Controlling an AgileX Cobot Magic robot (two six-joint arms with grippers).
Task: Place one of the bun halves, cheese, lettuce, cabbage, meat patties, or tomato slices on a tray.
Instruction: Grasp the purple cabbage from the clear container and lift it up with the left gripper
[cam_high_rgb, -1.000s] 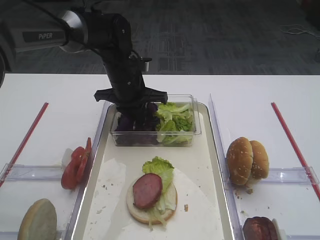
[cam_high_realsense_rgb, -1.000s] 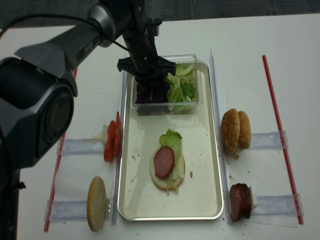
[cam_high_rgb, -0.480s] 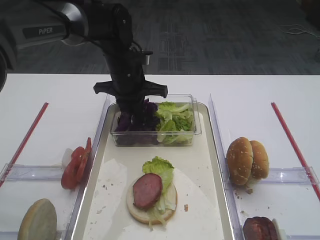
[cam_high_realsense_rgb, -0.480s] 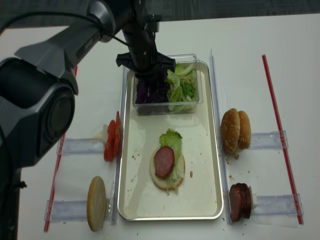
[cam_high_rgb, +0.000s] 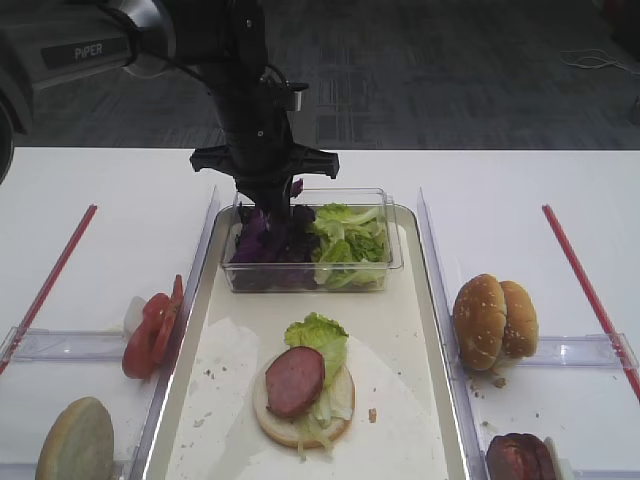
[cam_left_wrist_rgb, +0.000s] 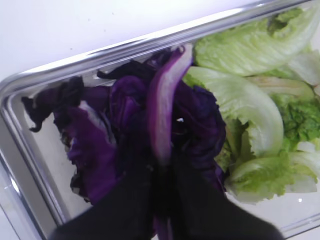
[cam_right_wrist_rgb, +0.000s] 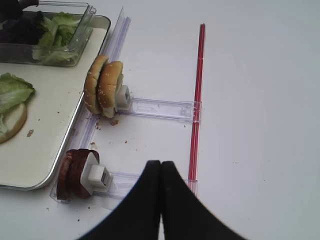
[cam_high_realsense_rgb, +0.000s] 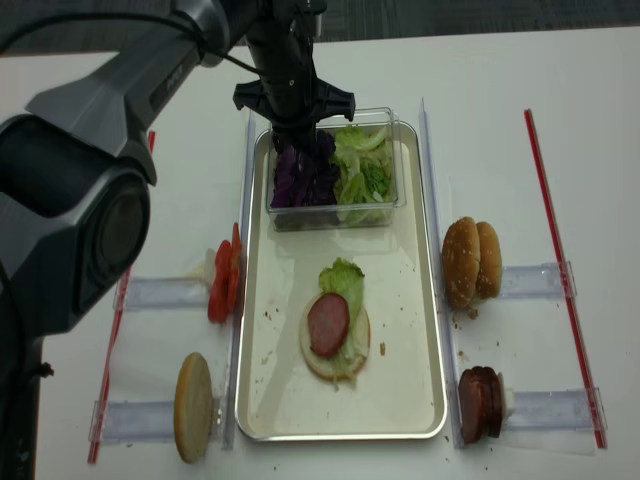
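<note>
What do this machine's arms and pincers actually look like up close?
The left arm is glossy black with a silver-grey section marked "PIPER" in white letters. A thin black cable runs beside it. A flat black crossbar sits above the left gripper. The right gripper has two smooth, tapering black fingers.

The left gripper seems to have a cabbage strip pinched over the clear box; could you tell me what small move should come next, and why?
Probably keep lifting the left gripper straight up: the cabbage strip is pinched but sits just over the pile in the clear box.

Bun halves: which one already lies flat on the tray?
The bun half mid-tray, under lettuce and a patty; the others stand in holders beside the tray.
</note>
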